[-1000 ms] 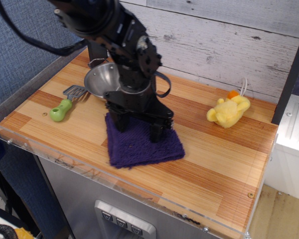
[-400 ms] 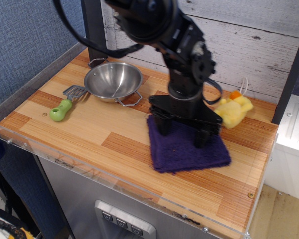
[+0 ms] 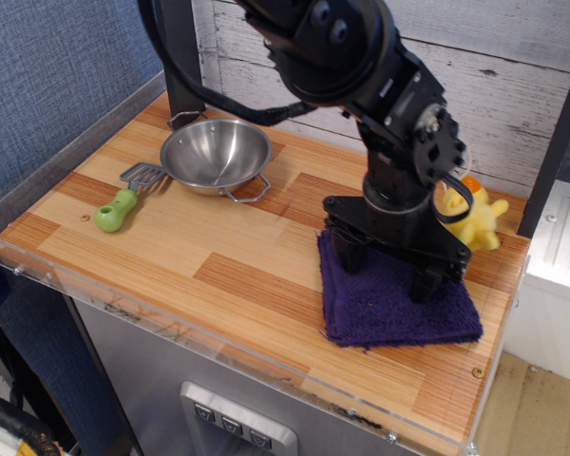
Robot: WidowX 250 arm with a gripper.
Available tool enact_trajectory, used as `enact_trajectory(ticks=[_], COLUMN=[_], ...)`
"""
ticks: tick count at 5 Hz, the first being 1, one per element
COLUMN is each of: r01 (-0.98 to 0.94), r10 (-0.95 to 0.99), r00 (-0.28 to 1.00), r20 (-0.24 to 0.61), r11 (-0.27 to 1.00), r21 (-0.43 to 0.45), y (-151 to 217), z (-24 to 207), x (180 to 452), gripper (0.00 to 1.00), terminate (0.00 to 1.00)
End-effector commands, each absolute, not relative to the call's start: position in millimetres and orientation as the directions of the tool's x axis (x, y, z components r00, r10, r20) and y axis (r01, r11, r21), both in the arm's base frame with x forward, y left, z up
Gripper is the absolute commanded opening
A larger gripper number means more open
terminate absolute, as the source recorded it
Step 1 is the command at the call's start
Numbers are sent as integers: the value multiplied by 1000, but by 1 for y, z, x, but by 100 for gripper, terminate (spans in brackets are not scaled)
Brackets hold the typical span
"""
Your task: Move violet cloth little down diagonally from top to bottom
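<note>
- The gripper [image 3: 388, 269] points down with its two fingers [image 3: 351, 255] spread wide apart, both tips pressed onto the violet cloth [image 3: 394, 305].
- The violet cloth lies flat at the table's [image 3: 228, 271] 4 o'clock corner, close to the front edge.
- A yellow plush duck [image 3: 482, 218] sits at 1 o'clock of the cloth, partly hidden by the arm.
- A steel bowl [image 3: 216, 156] stands well apart at 10 o'clock.
- A green-handled spatula [image 3: 123, 199] lies just at 8 o'clock of the bowl.
</note>
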State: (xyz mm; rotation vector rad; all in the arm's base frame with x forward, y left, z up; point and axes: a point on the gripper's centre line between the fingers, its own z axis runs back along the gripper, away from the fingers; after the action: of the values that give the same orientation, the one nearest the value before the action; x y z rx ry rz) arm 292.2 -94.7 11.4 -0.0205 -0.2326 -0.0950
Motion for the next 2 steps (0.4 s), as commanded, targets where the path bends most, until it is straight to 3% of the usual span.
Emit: enact_trajectory(ticks=[1, 2], r01=[173, 194], r10=[-171, -192], r00=[967, 963], r20=[188, 187], r11=[985, 981], r21=[6, 9], y=[-108, -109], z=[5, 8], x=[253, 242], gripper=[100, 100], terminate=[0, 0])
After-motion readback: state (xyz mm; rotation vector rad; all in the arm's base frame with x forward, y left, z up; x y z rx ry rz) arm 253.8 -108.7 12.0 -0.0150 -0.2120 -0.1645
